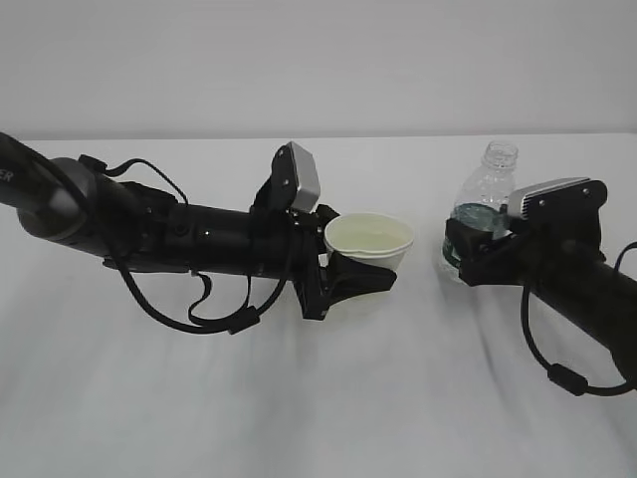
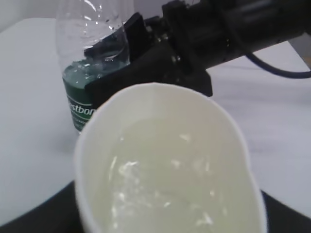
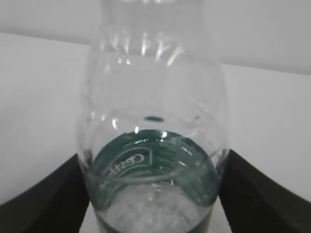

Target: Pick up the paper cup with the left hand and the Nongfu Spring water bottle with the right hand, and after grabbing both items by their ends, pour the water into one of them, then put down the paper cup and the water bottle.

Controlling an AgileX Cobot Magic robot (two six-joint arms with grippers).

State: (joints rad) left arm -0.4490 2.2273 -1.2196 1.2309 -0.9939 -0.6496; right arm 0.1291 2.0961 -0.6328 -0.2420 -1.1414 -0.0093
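Note:
The white paper cup sits between the fingers of my left gripper, which is shut on its lower wall, and it is squeezed to an oval. Water fills much of the cup. The water bottle stands upright on the table to the right, capless, with a little water at its bottom. My right gripper is open around its green label band. Its fingers flank the bottle with a thin gap on the right side.
The white tablecloth stretches bare in front of both arms. Loose black cables hang under the left arm and the right arm. A pale wall rises behind the table's far edge.

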